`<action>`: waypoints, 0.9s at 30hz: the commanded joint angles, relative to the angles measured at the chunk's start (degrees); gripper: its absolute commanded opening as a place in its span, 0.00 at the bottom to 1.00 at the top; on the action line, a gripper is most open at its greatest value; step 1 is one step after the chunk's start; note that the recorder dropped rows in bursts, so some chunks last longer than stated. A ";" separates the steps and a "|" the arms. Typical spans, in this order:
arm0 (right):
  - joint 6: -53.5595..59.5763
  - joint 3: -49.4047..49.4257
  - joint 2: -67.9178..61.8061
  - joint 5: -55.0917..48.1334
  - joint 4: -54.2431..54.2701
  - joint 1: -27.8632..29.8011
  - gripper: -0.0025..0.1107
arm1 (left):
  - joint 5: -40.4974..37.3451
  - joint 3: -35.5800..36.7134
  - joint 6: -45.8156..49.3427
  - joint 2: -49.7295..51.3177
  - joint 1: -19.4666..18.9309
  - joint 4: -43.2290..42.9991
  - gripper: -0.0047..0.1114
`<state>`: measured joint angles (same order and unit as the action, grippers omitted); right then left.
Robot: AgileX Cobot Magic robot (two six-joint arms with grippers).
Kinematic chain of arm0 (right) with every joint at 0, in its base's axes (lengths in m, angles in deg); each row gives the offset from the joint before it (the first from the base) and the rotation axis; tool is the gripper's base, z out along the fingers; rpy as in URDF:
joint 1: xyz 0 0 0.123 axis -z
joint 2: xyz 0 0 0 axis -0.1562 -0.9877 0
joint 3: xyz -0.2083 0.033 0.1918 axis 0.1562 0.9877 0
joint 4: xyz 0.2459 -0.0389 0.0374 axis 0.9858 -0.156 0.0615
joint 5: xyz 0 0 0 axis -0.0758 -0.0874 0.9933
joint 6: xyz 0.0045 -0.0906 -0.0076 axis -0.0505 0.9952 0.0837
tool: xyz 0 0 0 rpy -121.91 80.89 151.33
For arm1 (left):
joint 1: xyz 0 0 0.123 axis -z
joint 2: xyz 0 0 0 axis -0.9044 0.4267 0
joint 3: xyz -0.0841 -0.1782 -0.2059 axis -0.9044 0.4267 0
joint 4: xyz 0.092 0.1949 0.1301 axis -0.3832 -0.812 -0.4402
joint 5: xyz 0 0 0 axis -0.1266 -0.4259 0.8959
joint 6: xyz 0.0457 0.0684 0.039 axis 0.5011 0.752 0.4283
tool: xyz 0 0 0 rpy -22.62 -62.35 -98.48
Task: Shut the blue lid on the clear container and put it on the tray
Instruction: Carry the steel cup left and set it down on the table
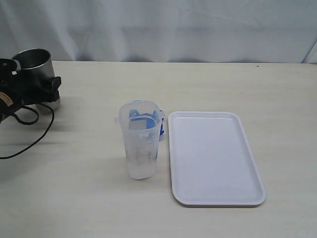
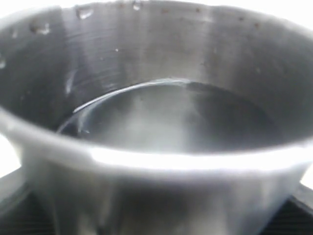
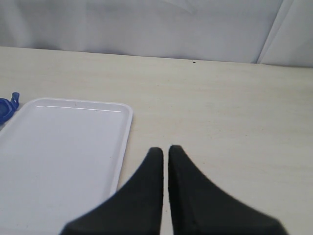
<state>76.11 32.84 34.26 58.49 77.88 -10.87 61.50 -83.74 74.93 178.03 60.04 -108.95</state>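
The clear container [image 1: 141, 148] stands upright mid-table, just left of the white tray [image 1: 213, 158]. The blue lid [image 1: 161, 130] sits behind the container, mostly seen through its wall; one flap of the blue lid [image 3: 6, 107] shows beside the tray [image 3: 63, 156] in the right wrist view. My right gripper [image 3: 165, 149] is shut and empty above bare table beside the tray's edge; it does not show in the exterior view. My left gripper [image 1: 44, 87] is at the far left, its jaws set around the grey metal cup [image 1: 34, 64], well away from the container.
The metal cup [image 2: 156, 112] fills the left wrist view, with dark fingers [image 2: 10, 205] at its sides. A black cable [image 1: 29, 139] loops on the table under the left arm. A white curtain [image 1: 158, 29] backs the table's far edge.
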 commanded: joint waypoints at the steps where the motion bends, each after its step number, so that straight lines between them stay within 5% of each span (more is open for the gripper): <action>1: 0.28 0.18 0.24 0.15 0.04 0.39 0.06 | 6.61 -0.60 2.42 0.68 -0.06 1.05 0.04; 22: 0.28 0.18 0.24 0.15 0.04 0.39 0.06 | 11.62 -0.60 2.42 3.44 -0.06 0.84 0.04; 24: 0.28 0.18 0.24 0.15 0.04 0.39 0.06 | 11.62 -0.60 2.42 3.44 -0.06 0.84 0.08; 27: 0.28 0.18 0.24 0.15 0.04 0.39 0.06 | 11.62 -0.60 2.42 3.44 -0.06 0.58 0.29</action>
<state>76.11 32.84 34.26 58.49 77.88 -10.87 67.63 -83.78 77.38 182.12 60.04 -108.66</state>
